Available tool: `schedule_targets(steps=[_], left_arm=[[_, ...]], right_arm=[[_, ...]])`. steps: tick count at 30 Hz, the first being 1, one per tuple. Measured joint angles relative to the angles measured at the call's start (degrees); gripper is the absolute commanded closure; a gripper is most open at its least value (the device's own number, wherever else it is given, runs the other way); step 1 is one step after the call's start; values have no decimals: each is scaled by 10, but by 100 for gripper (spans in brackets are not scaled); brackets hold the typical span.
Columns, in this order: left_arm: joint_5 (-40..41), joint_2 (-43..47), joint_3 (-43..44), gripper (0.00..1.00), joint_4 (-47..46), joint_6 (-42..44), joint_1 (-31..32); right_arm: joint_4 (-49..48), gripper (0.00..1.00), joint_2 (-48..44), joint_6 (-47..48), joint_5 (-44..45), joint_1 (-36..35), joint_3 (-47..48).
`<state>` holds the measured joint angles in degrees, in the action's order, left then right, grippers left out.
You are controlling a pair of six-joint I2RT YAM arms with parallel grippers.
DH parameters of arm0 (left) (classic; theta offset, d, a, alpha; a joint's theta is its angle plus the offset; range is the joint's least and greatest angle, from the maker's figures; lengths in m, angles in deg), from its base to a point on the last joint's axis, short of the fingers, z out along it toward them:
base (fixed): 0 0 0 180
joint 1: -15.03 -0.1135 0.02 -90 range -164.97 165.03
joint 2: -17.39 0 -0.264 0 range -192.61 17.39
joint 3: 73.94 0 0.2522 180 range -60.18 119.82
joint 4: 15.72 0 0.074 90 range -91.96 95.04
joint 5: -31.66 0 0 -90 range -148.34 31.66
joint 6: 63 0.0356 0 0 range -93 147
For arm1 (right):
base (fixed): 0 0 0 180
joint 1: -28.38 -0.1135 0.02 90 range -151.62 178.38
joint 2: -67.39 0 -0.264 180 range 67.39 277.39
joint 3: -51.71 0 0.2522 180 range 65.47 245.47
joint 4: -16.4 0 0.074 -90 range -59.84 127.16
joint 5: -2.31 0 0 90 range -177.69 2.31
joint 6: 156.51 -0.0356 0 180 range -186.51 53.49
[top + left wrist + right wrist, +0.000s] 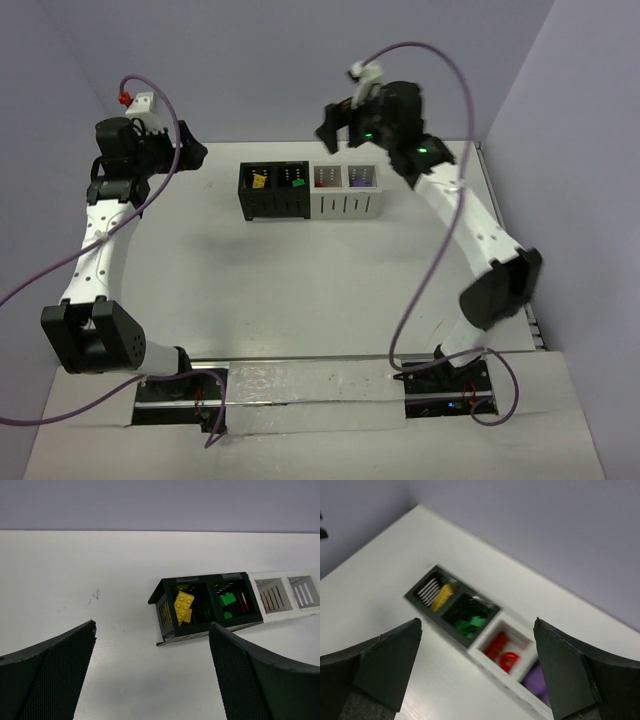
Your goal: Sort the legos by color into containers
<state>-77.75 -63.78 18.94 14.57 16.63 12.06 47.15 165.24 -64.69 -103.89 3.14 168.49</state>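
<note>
Looking down at the table (300, 300), the containers (310, 207) sit as one joined row toward twelve o'clock, near the far wall, two black bins on the nine o'clock side and two white on the three o'clock side. And the legos are in them! Yellow bricks (183, 607) lie in the end black bin, green bricks (227, 599) in the black one next door, red bricks (502, 652) in the first white bin, and purple bricks (536, 677) in the last white bin at the three o'clock end. One color to a bin, as far as I can make out through the slots.

The right gripper (477, 625) hovers high above the row, out around one o'clock, jaws spread wide with nothing between them. The left gripper (152, 628) hangs off at ten o'clock, well apart from the black end, jaws wide too and just as empty.

What's left? I scan the white surface in all three views and spot no loose brick anywhere, though the arms do hide some corners. My read is that the sorting is done or all but done, and the arms only need to pull clear.
</note>
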Motion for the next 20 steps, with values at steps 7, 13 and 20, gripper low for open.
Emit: schedule_targets(steps=[7,13,20], left_arm=[[44,34,-57,1,13,24,1],[62,105,-120,1,15,55,1],[82,177,-155,1,20,78,1]], right_arm=[[-4,0,-244,20,112,142,-156],[14,0,-356,21,180,188,-340],[24,0,-427,1,222,207,-458]])
